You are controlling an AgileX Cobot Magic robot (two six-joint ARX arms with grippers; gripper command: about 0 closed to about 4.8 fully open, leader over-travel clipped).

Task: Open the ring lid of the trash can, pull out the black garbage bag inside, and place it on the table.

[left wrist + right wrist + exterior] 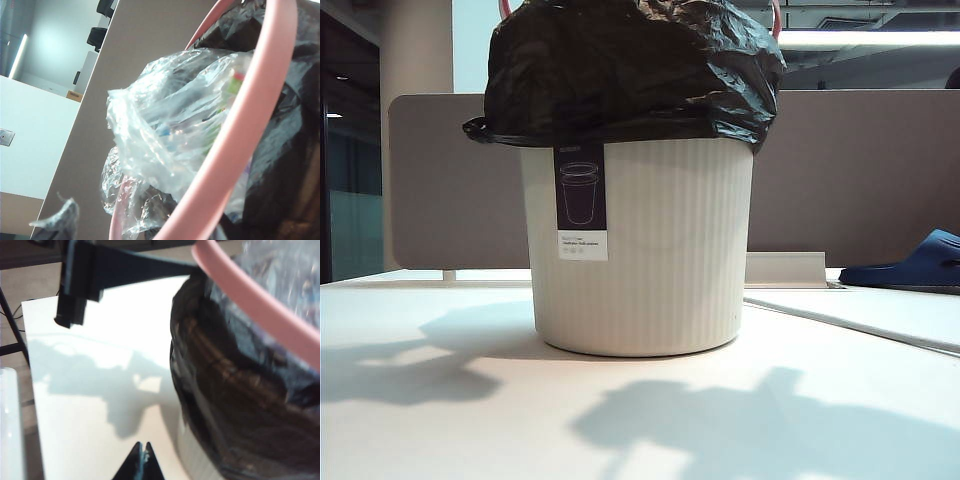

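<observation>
The cream ribbed trash can (650, 250) stands mid-table with the black garbage bag (630, 70) bulging over its rim. Bits of the pink ring lid (777, 15) rise above the bag on both sides. Neither gripper shows in the exterior view. The left wrist view looks close along the ring lid (235, 150), with clear film (165, 115) and black bag (295, 165) behind it; the left gripper's fingers do not clearly show there. My right gripper (144, 446) is shut on nothing, above the table (75, 390) beside the can, below the ring lid (260, 305) and the bag (225, 390).
A grey-brown partition (860, 170) runs behind the can. A dark blue slipper (910, 265) lies at the back right. The black left gripper is held above the table in the right wrist view. Arm shadows fall on the tabletop (440, 420).
</observation>
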